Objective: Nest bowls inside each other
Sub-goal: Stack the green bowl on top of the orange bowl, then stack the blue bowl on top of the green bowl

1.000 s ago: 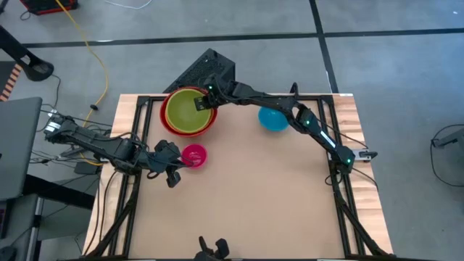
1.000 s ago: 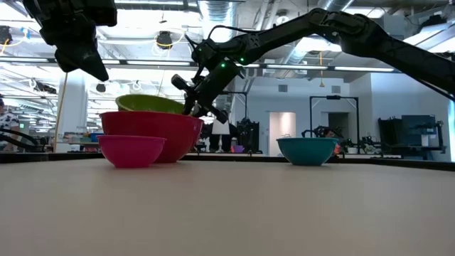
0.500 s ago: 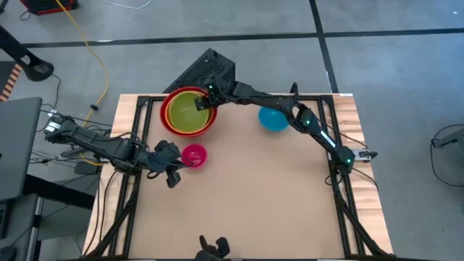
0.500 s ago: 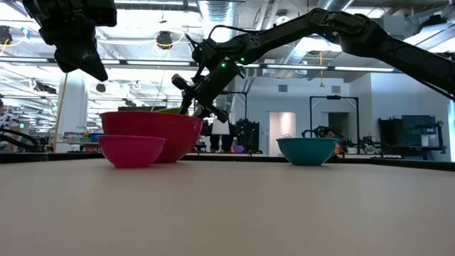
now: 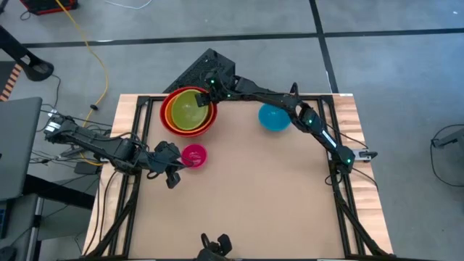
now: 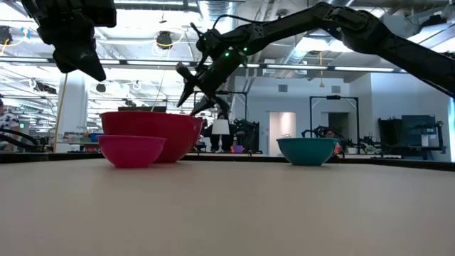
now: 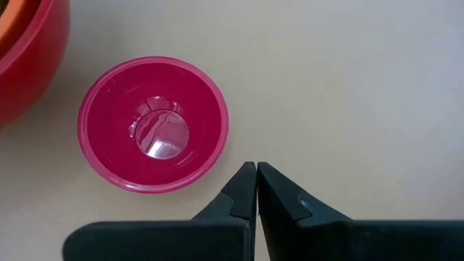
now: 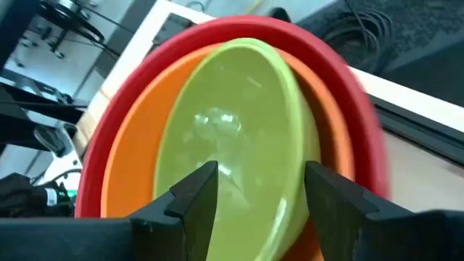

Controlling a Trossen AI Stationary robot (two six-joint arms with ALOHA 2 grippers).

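Released since a second ago, the lime green bowl [image 5: 190, 110] now sits tilted inside the orange bowl [image 5: 171, 110] and red bowl [image 5: 164, 116] at eleven o'clock. Left gripper [image 5: 179, 165], fingers pressed together and empty, hovers beside the pink bowl [image 5: 194, 155]. Right gripper [image 5: 210, 90] spreads wide above the stack. Blue bowl [image 5: 274, 117] stands at one o'clock.

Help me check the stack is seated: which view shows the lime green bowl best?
The right wrist view: the lime green bowl fills it, lying inside the orange bowl and red bowl. The high view shows it small from above. In the low view the red bowl's wall hides it. The left wrist view misses it.
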